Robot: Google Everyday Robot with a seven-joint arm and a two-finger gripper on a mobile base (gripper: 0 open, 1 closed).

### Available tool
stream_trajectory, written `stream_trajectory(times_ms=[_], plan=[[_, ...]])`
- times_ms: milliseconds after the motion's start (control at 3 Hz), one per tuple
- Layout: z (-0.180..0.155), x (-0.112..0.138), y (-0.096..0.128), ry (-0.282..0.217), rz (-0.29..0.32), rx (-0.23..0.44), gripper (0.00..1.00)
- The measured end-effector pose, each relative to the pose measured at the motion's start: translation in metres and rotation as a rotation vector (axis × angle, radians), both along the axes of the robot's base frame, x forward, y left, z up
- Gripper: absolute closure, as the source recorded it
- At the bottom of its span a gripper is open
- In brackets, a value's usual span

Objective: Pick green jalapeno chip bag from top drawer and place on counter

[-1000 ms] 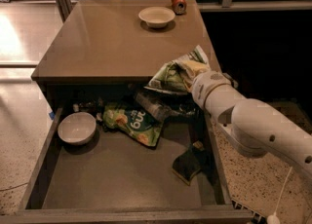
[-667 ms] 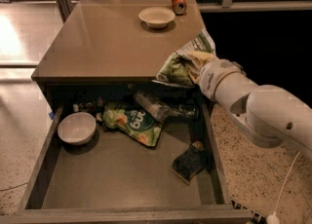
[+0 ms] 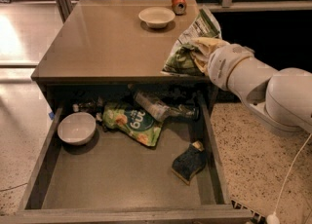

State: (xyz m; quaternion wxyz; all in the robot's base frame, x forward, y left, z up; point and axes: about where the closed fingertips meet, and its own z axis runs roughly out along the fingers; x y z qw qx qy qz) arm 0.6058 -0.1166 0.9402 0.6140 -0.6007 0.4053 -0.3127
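My gripper (image 3: 200, 52) is shut on the green jalapeno chip bag (image 3: 187, 47), a crumpled dark green foil bag with silvery edges. It holds the bag in the air over the right front edge of the counter (image 3: 112, 43), above the drawer. My white arm reaches in from the right. The top drawer (image 3: 122, 179) stands pulled open below, its grey bottom in full view.
In the drawer lie a white bowl (image 3: 76, 128) at the left, a lime-green bag (image 3: 131, 122), a clear plastic bottle (image 3: 158, 107) and a dark sponge (image 3: 189, 162). On the counter stand a white bowl (image 3: 156, 17) and a red can (image 3: 179, 2) at the back.
My gripper has lifted the chip bag up and back, from just above the drawer's right side to counter height at the right front edge.
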Motion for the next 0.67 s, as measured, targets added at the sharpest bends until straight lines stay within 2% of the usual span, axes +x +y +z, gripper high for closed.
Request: stream_trajectory(times_ms=[333, 667], plan=[[-0.007, 0.011, -0.001, 0.011, -0.01, 0.003, 1.0], [-0.005, 0.039, 0.011, 0.003, 0.019, 0.034, 1.0]])
